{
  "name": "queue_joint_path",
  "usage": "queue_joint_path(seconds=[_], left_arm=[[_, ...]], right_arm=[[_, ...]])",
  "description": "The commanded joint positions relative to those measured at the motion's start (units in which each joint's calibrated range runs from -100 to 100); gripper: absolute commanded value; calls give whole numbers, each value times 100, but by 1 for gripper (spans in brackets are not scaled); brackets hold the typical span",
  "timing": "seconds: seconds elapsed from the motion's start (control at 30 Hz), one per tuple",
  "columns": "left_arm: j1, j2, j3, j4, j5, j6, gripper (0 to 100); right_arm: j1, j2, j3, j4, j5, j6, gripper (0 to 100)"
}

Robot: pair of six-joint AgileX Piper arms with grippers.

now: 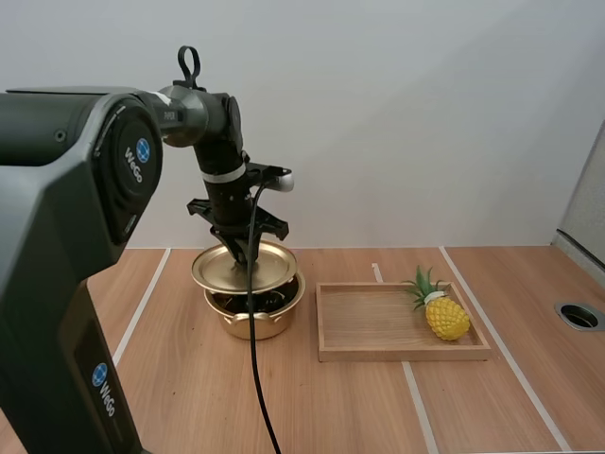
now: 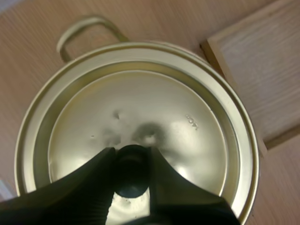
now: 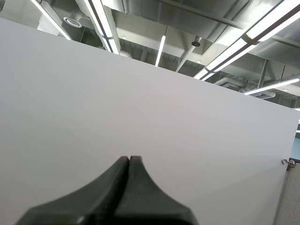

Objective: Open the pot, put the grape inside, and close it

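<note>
A gold pot [image 1: 253, 320] stands on the table left of the wooden tray [image 1: 378, 352]. Its gold lid [image 1: 244, 269] hangs just above the rim, slightly offset, with a dark gap showing beneath. My left gripper [image 1: 238, 252] comes straight down onto the lid. In the left wrist view, the left gripper [image 2: 132, 154] pinches the lid's black knob [image 2: 131, 174] at the middle of the lid [image 2: 140, 112], and a pot handle [image 2: 84, 28] pokes out past the rim. My right gripper [image 3: 130, 160] is shut on nothing, its fingers together as one wedge facing a pale wall.
A yellow toy pineapple [image 1: 442, 312] lies at the right end of the tray. The tray's corner [image 2: 248, 70] sits close beside the pot. A round hole [image 1: 579, 315] is set in the table at the far right. White tape lines cross the tabletop.
</note>
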Motion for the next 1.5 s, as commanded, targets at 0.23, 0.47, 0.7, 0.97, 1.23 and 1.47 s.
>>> queue_joint_path(seconds=[0.23, 0.47, 0.7, 0.97, 1.23, 1.47], left_arm=[[-13, -25, 406, -542, -783, 310, 0], [-13, -25, 423, -571, -1205, 334, 0], [-13, 31, 434, -478, -1285, 343, 0], [-13, 281, 456, -372, -1493, 329, 0], [-13, 324, 743, -259, -1950, 329, 0], [-13, 324, 779, -125, -1659, 329, 0]], right_arm=[[-23, -45, -39, -39, -90, 17, 0], [-23, -45, -39, -39, -90, 17, 0], [-23, -45, -39, -39, -90, 17, 0], [-23, -45, -39, -39, -90, 17, 0], [-23, -45, -39, -39, -90, 17, 0], [-23, -34, -39, 72, -90, 17, 0]])
